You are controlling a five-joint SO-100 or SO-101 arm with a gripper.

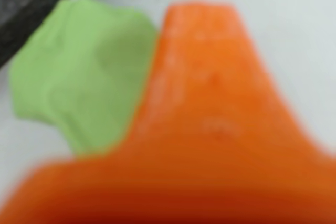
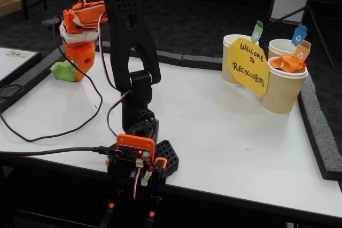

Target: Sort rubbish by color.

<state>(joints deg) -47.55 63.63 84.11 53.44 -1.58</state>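
A lime green paper wad lies on the white table at its far left edge. My orange gripper points down right beside it. In the blurred wrist view one orange finger stands just right of the wad, touching or nearly touching it. No second finger shows against it, so the jaws stand apart. An orange wad sits in the front paper cup at the far right.
Two more beige cups with coloured tags stand behind a yellow sign. A black cable loops over the left of the table. Dark foam strips line the edges. The arm's base is clamped at the front edge.
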